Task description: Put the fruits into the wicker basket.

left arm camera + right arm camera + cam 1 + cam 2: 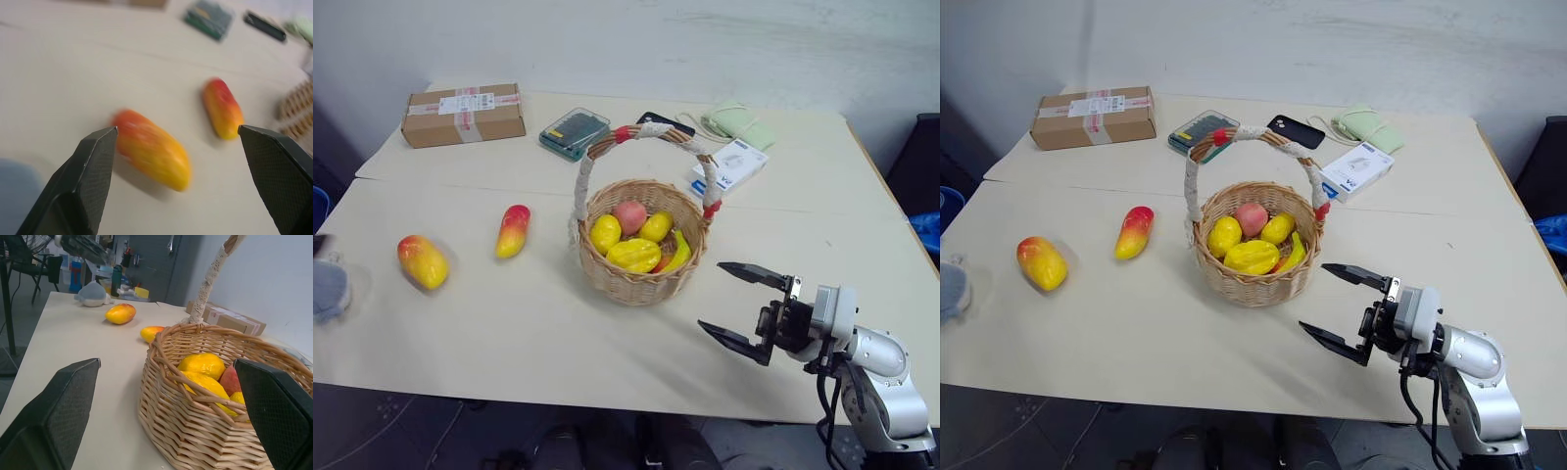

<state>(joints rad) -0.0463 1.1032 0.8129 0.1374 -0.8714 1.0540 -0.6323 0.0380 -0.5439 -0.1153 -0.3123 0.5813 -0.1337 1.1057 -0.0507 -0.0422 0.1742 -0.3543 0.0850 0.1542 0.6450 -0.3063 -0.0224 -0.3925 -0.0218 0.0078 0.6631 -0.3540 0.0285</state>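
My left gripper (176, 142) hangs with its fingers spread and nothing between them, looking down on the plump oval mango (151, 155), which lies near the table's left edge. To take it well, I would centre it between the fingers and close across its short width, since the glossy skin may slip. The long tapered mango (513, 230) lies just beyond it, toward the wicker basket (641, 279), so I would keep the far finger off it. My right gripper (746, 313) is also spread and empty, beside the basket near the front edge. The basket sits mid-table holding several fruits. Its arched handle may obstruct the drop. A grey plush lump (328, 289) sits at the left edge.
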